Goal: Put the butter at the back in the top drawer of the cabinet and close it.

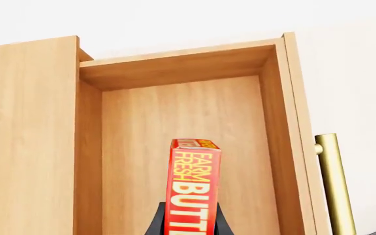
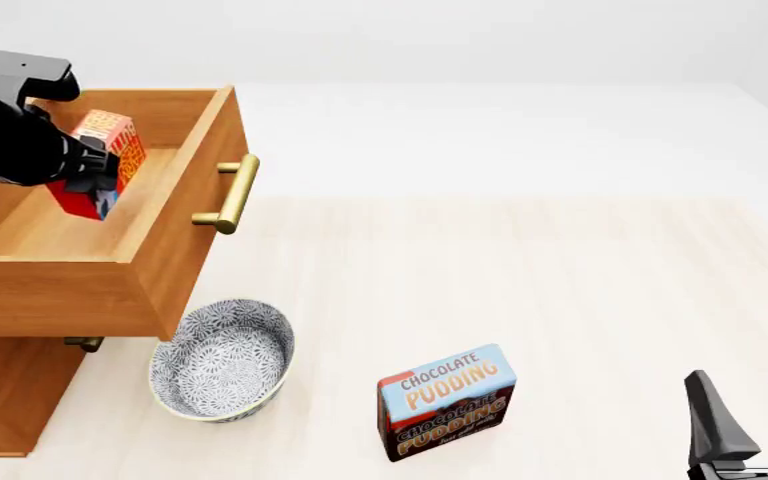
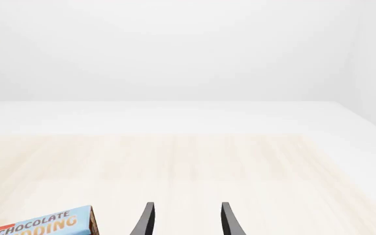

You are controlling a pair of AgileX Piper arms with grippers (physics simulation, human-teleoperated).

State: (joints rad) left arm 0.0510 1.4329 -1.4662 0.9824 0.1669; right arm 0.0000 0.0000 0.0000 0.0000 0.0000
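Left wrist view: the butter (image 1: 193,188) is clamped between the fingers of the left gripper (image 1: 189,226), its red face with yellow and white lettering seen edge-on above the open top drawer (image 1: 188,122), whose wooden floor and walls lie beyond it; the brass bar handle (image 1: 335,183) is seen at the drawer front. In the front view, the left gripper (image 2: 91,172) is held over the pulled-out top drawer (image 2: 191,215) of the cabinet (image 2: 11,390), the butter (image 2: 101,160) tilted in its grasp above the drawer floor. A patterned bowl (image 2: 221,360) is set on the table (image 2: 558,290) just beside the cabinet, with the Chocolate Pudding box (image 2: 446,400) upright near it. The right gripper (image 2: 751,415) is kept well apart, its fingers spread with nothing between them
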